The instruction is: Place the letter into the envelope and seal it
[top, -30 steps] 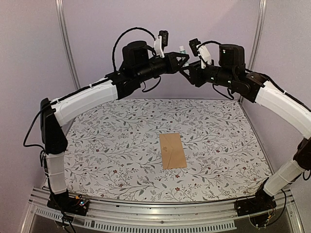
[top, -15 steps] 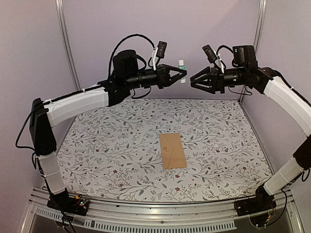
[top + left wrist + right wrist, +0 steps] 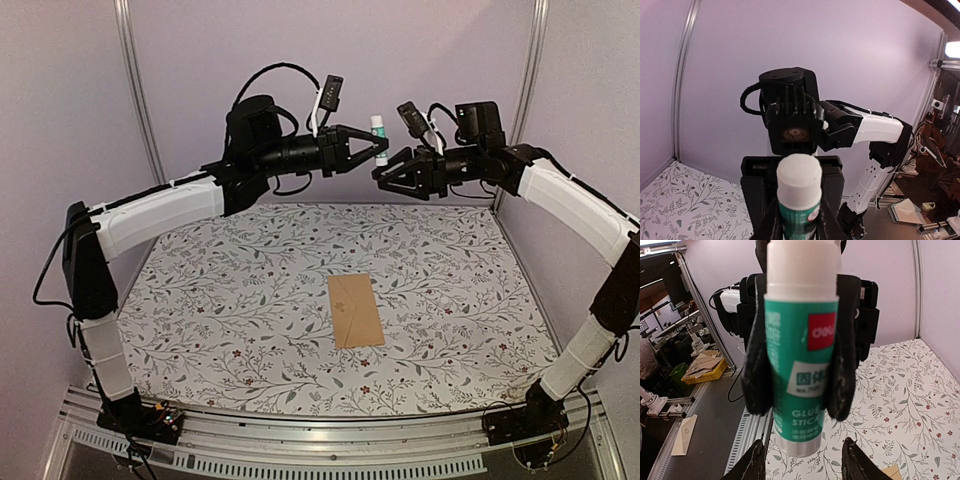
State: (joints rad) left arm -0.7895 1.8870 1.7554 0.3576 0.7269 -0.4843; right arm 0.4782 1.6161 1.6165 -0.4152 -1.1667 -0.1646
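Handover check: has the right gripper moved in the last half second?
Yes: the right gripper shifted left, away from the back-right metal post, toward the green-and-white glue stick.

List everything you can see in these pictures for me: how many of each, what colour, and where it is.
envelope: one, tan-brown, lying flat near the middle of the table.
glue stick: one, green with a white cap, held upright in the air above the far side of the table.
table cover: one, white with a leafy flower print, spread over the table.
metal rail: one, silver, along the near table edge.
left arm: one, white and black, arching up from the near left corner.
right arm: one, white and black, arching up from the near right corner.
left end effector: one, black, shut on the glue stick.
right end effector: one, black, open, just below the glue stick.
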